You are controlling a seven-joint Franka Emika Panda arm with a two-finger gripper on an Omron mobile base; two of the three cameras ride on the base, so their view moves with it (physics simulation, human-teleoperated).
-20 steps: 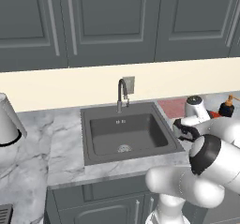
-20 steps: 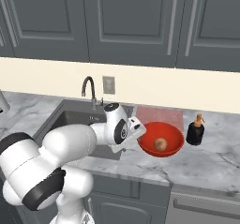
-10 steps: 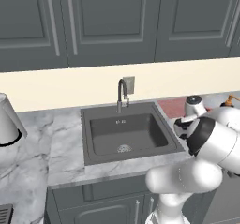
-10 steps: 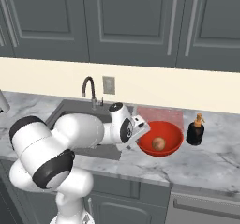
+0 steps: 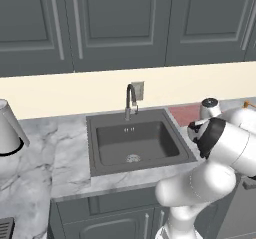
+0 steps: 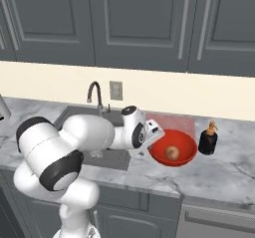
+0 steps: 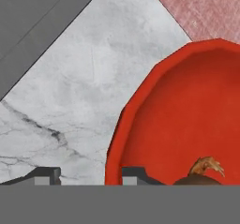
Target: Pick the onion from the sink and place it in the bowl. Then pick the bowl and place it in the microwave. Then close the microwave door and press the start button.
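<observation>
1. Counter (image 6: 219, 175): marble, bearing the sink (image 5: 135, 142), a pink mat (image 6: 172, 121) and a dark soap bottle (image 6: 208, 139). The basin is being shown bare of the onion.
2. Bowl (image 6: 185, 145): red, resting partly on the mat, just right of the sink. The step in hand is judged to be the grasp of the bowl by its near-left rim, ahead of the carry to the microwave.
3. Gripper (image 7: 91, 175): being held low at the bowl's left edge. In the hand view the jaws are being kept apart, one tip (image 7: 44, 174) over bare marble outside the rim (image 7: 119, 129), the other (image 7: 133, 173) over the red inner wall, so the rim is lying between them, not yet clamped.
4. Onion (image 6: 172, 152): lying inside the bowl near its middle, just beyond the inner jaw and clear of the gap.
5. Handling advice: the rim is best being straddled squarely, one tip inside and one outside, lowered until the wall is well seated before closing. The bowl is judged glossy and prone to slip or tilt, so it is best being lifted level, lest the onion roll out.
</observation>
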